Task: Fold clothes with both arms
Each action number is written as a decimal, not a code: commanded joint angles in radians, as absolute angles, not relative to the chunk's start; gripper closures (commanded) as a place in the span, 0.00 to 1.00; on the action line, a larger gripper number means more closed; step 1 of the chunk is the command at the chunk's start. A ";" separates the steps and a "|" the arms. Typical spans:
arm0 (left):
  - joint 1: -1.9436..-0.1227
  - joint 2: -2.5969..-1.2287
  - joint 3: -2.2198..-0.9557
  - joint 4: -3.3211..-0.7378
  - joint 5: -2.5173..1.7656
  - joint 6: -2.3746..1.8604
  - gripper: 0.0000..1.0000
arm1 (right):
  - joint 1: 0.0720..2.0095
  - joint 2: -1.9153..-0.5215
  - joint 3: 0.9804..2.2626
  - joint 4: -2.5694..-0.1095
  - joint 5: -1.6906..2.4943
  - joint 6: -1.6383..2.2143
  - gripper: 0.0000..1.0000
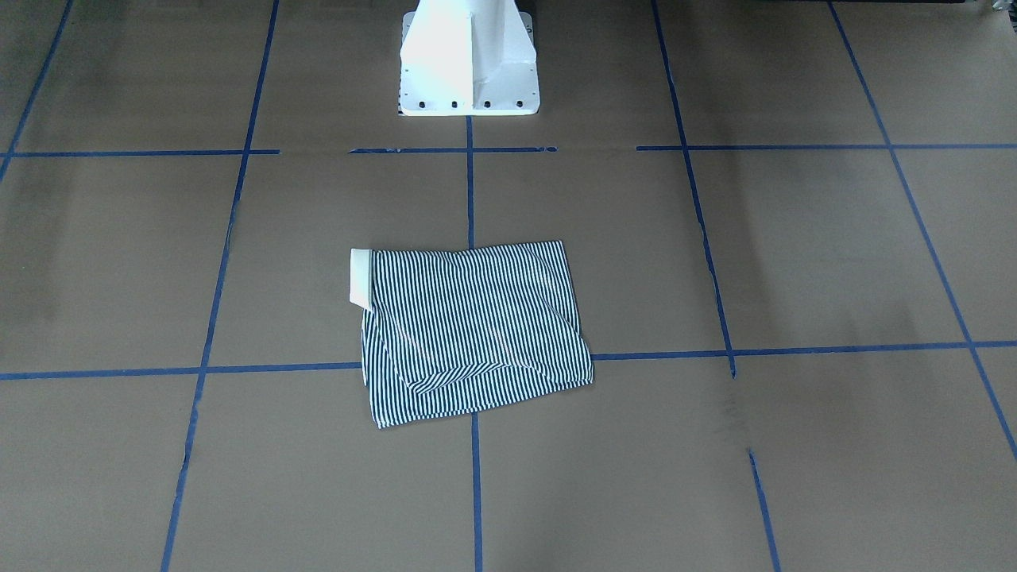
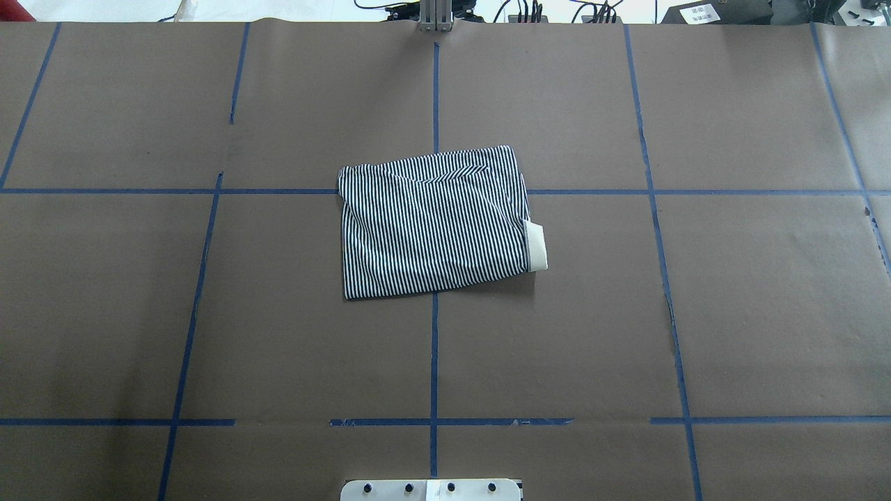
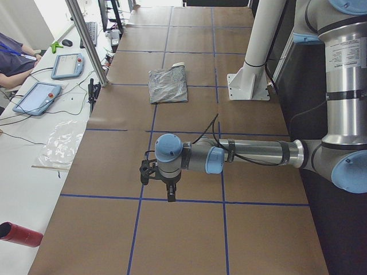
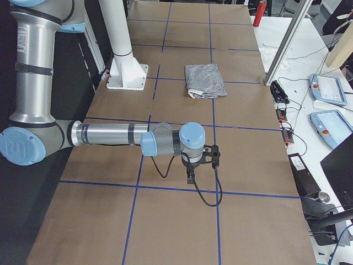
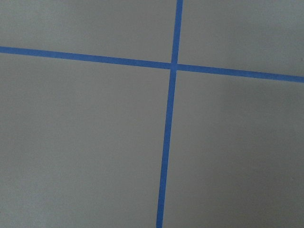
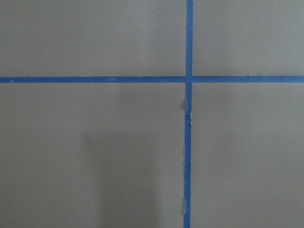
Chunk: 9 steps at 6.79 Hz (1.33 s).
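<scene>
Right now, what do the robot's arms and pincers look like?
The left arm and right arm are grey metal tubes with light-blue joint caps and printed labels. The left pincer and right pincer are black, each with a loose black cable.

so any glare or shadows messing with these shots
Front-facing view: the white pedestal is blown out, with soft shadow bands across the table; overhead view: the shirt shows crisp stripes; right wrist view: a faint shadow darkens the lower left.
</scene>
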<state>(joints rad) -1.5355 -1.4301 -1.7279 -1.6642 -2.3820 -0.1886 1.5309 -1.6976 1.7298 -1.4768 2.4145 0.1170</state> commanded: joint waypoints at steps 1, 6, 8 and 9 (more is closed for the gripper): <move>-1.536 -1.437 -1.724 -1.664 -2.375 -0.183 0.00 | 1.531 -1.698 1.730 -1.477 2.414 0.117 0.00; -1.537 -1.439 -1.718 -1.680 -2.315 -0.178 0.00 | 1.531 -1.697 1.730 -1.477 2.411 0.115 0.00; -1.537 -1.439 -1.717 -1.681 -2.315 -0.178 0.00 | 1.531 -1.697 1.732 -1.477 2.417 0.107 0.00; -1.537 -1.439 -1.715 -1.681 -2.315 -0.178 0.00 | 1.531 -1.695 1.736 -1.477 2.418 0.106 0.00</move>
<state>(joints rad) -1.5370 -1.4388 -1.7165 -1.6811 -2.3147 -0.1779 1.5309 -1.6961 1.7327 -1.4772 2.4157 0.1087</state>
